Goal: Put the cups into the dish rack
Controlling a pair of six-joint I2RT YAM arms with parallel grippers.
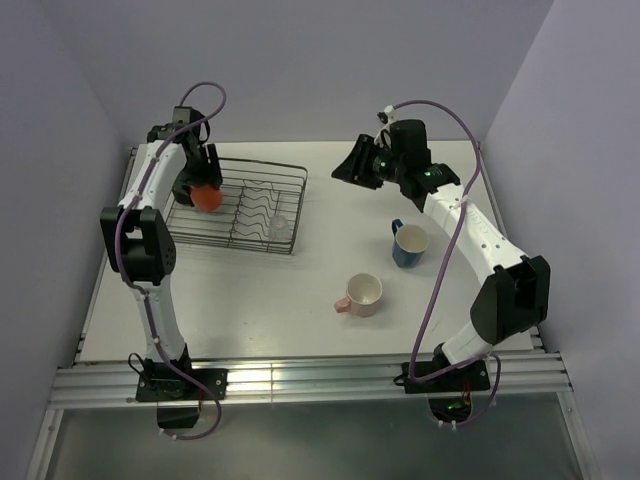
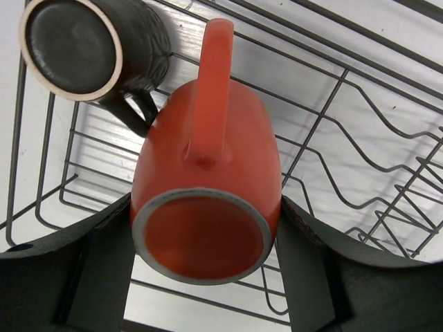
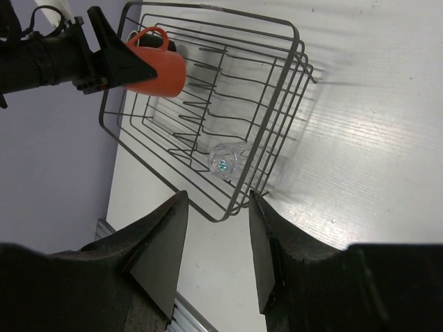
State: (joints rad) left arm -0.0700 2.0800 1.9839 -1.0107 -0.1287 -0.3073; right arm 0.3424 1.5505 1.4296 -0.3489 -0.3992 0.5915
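Note:
My left gripper [image 1: 203, 180] is shut on the orange cup [image 1: 207, 197], over the left end of the dish rack [image 1: 250, 180]. In the left wrist view the orange cup [image 2: 208, 187] sits between both fingers [image 2: 104, 270], its base toward the camera and its handle pointing away. A dark brown cup [image 2: 90, 48] stands mouth down in the dish rack [image 2: 360, 138] just beyond it. A clear glass tumbler [image 1: 280, 228] lies at the rack's right end. The blue cup [image 1: 409, 245] and pink cup [image 1: 362, 294] stand on the table. My right gripper [image 1: 350, 165] hangs open and empty right of the rack.
The right wrist view looks past the right gripper [image 3: 218, 256] at the dish rack [image 3: 277, 90], the tumbler [image 3: 227, 160] and the held orange cup [image 3: 159, 72]. Purple walls close in the white table [image 1: 250, 300] on three sides. An aluminium rail [image 1: 300, 380] runs along the near edge.

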